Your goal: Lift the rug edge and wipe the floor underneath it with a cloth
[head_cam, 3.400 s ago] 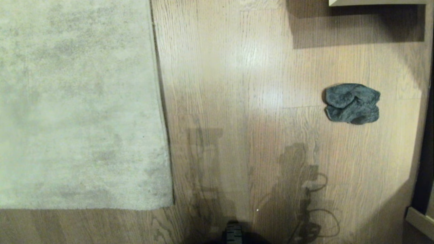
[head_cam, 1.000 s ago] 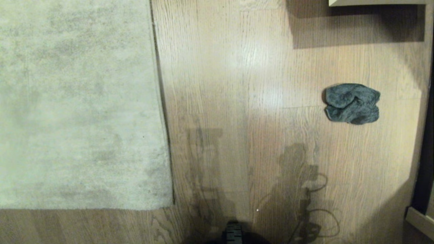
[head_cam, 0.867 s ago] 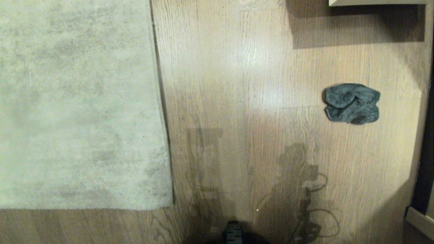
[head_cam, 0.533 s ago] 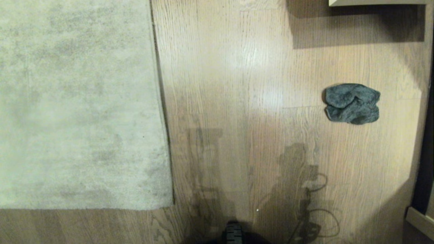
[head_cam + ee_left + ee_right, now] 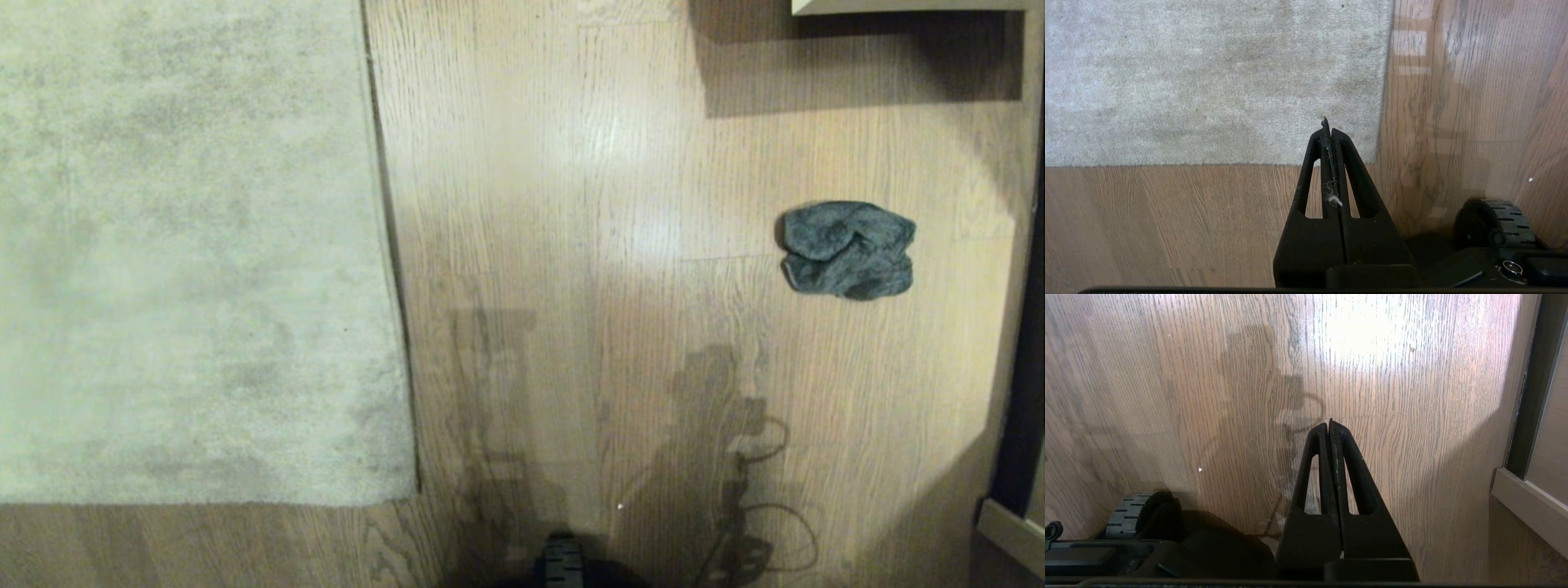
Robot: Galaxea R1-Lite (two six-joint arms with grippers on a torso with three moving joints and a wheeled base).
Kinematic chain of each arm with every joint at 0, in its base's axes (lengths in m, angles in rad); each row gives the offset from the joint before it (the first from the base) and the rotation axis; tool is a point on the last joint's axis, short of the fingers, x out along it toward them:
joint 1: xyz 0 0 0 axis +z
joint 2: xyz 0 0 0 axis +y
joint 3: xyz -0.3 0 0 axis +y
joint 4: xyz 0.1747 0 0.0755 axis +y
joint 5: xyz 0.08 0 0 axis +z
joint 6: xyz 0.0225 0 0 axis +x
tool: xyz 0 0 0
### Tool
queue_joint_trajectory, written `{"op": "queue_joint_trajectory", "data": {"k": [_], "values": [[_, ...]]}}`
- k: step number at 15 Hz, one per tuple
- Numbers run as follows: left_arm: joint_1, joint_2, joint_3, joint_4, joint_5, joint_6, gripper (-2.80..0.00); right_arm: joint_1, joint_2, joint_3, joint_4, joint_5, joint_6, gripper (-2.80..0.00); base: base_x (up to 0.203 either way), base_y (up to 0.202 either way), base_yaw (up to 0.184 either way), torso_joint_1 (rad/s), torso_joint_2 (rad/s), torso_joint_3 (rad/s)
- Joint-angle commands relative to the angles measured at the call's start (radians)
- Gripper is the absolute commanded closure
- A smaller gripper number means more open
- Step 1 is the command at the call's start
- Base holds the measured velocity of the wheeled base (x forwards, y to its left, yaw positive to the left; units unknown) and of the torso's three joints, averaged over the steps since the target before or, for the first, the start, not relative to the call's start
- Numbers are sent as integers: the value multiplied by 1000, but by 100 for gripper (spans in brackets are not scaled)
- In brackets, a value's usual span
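The pale beige-grey rug lies flat on the left of the head view, its near right corner at the wood floor. A dark grey-teal cloth sits crumpled on the floor at the right, well apart from the rug. Neither arm appears in the head view. In the left wrist view my left gripper is shut and empty, held above the rug corner, with lint on its fingers. My right gripper is shut and empty over bare floor; the cloth is out of that view.
Pale furniture stands at the far right with its shadow on the floor. A dark upright and a pale skirting piece border the right side. My base wheel sits at the near edge.
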Motion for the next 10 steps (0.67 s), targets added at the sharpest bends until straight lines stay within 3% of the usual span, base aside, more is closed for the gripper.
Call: {"op": "queue_joint_trajectory", "data": {"k": [1, 10], "values": [[0, 0, 0, 0, 1, 0, 0, 0, 1, 0, -1, 0, 0, 0, 0, 0, 0, 0, 0, 0], [0, 0, 0, 0, 1, 0, 0, 0, 1, 0, -1, 0, 0, 0, 0, 0, 0, 0, 0, 0]]}}
